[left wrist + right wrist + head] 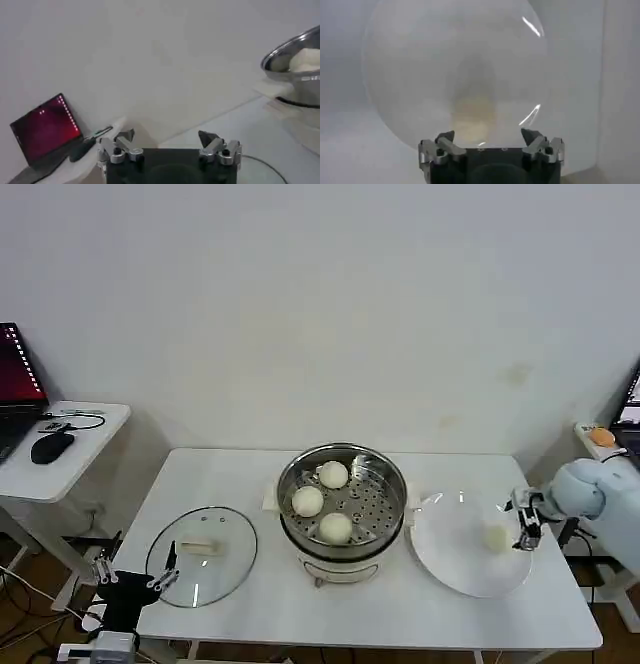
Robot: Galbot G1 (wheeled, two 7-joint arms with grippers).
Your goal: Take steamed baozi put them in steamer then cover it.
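Last baozi [494, 536] on plate [450, 559], blurred before open right claw [522, 524].

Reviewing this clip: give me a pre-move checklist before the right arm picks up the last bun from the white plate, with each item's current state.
1. Right gripper open over the plate: ok, its fingers stand apart in the right wrist view.
2. Last creamy-white round bun on the flat white plate, between the fingers' line: ok.
3. Shiny steel steamer uncovered: ok.
4. Free spot on the perforated tray beside the three buns already inside: ok.
5. Clear glass lid flat on the table, out of the path: ok.
6. Left gripper parked open by the lid: ok.
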